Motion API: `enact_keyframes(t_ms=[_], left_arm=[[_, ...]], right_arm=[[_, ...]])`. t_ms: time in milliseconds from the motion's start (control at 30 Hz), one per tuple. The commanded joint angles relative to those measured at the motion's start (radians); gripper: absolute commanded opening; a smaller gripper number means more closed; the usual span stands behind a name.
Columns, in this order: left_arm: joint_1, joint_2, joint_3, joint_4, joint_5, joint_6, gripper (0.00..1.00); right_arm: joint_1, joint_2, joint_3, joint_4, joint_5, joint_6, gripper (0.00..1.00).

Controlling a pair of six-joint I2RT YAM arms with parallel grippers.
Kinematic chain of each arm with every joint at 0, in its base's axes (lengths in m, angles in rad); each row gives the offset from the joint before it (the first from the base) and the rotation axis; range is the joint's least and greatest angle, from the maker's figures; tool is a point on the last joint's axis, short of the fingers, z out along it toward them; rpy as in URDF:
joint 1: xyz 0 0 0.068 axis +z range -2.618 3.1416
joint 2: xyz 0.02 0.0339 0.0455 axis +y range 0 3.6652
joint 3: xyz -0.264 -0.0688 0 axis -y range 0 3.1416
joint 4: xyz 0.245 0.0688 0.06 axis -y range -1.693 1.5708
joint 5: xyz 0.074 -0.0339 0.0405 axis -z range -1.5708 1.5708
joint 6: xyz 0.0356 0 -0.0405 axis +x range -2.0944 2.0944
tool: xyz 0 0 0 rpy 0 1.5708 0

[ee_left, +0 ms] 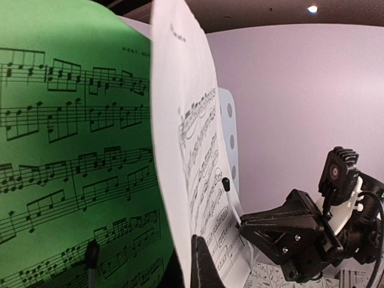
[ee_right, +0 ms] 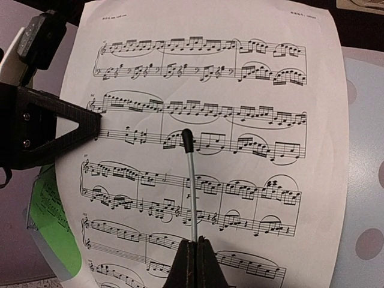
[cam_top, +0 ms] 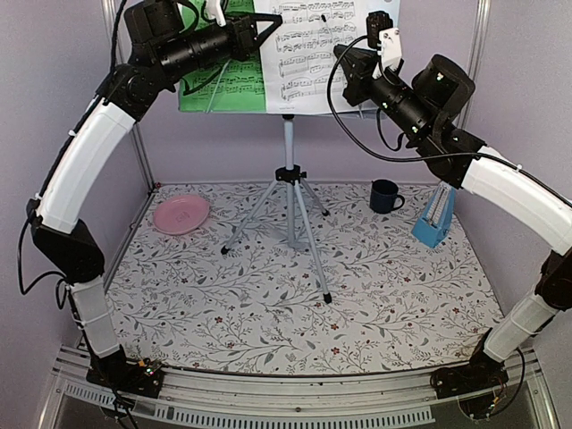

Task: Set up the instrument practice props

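The pale grey music stand point(cam_top: 289, 147) stands on its silver tripod at the back centre. It holds a green sheet-music page point(cam_top: 223, 85) and a white page point(cam_top: 313, 54). My left gripper point(cam_top: 268, 27) is shut on the white page's left edge point(ee_left: 180, 150), with one finger point(ee_left: 201, 264) in front of the paper. My right gripper point(ee_right: 193, 241) is shut on the stand's silver wire page holder point(ee_right: 190, 186), which lies across the white page point(ee_right: 240, 78). It also shows in the top view point(cam_top: 342, 55). The light-blue metronome point(cam_top: 435, 219) stands on the table at the right.
A dark blue mug point(cam_top: 385, 196) sits right of the tripod, next to the metronome. A pink plate point(cam_top: 180, 214) lies at the back left. The tripod legs point(cam_top: 313, 250) spread over the middle of the floral tabletop. Walls close in on both sides.
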Motion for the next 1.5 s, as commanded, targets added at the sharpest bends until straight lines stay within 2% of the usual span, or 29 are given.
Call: enact_keyframes(t_ms=[0,700,800,933,1133,1300,1467], left_arm=[[0.008,0.03,0.04,0.073,0.039,0.007,0.0],[0.003,0.121,0.092,0.126,0.101,0.067,0.0],[0.002,0.12,0.093,0.128,0.1,0.069,0.07],[-0.002,0.1,0.078,0.128,0.084,0.079,0.28],[-0.031,0.014,0.03,0.139,0.021,0.127,0.51],[-0.037,-0.083,-0.038,0.171,-0.046,0.149,0.64],[-0.04,-0.183,-0.121,0.201,-0.091,0.172,0.69]], right_arm=[[0.004,-0.021,-0.018,0.0,-0.055,-0.001,0.0],[0.004,-0.012,-0.021,0.006,-0.073,0.005,0.0],[0.005,-0.01,-0.021,0.005,-0.059,0.006,0.11],[0.005,-0.011,-0.022,0.004,-0.042,0.006,0.17],[0.004,-0.019,-0.029,0.006,-0.042,0.004,0.27],[0.004,-0.039,-0.035,0.007,-0.05,0.008,0.32],[0.004,-0.074,-0.062,0.031,-0.056,0.015,0.46]])
